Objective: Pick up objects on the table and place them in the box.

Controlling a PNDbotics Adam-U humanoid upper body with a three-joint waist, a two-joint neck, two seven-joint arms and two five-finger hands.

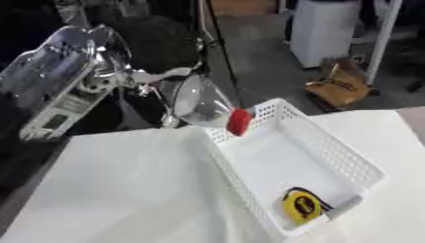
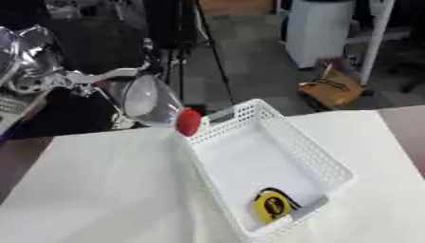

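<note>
**Bottle held over the far corner of the box**

Bottle (image 1: 203, 105), clear plastic with a red cap (image 1: 239, 122), hangs tilted in the air, cap end lowest and pointing down toward the far left corner of the box (image 1: 332, 147). The cap sits right at that corner's rim in both views; whether it touches the rim cannot be told. The bottle's wide end points up and back toward the left hand (image 1: 153, 78), which comes in from the upper left on a silver and black arm (image 1: 58, 76). Pale fingers (image 2: 112, 73) reach along the top of the bottle and seem to wrap its upper end, so the hand is holding the bottle, though the exact finger positions are blurred.

The box is a white plastic basket with perforated walls, set at an angle on the white table (image 1: 124, 190), its long side running from the far left toward the near right. Inside it, in the near corner, lies 1 yellow and black tape measure (image 1: 302, 205), resting against the near wall. The rest of the basket floor is bare white.

The right hand shows in neither view.

Beyond the table, on the grey floor, a brown bag (image 1: 340, 85) stands beside a white cabinet (image 1: 328, 28)
</note>
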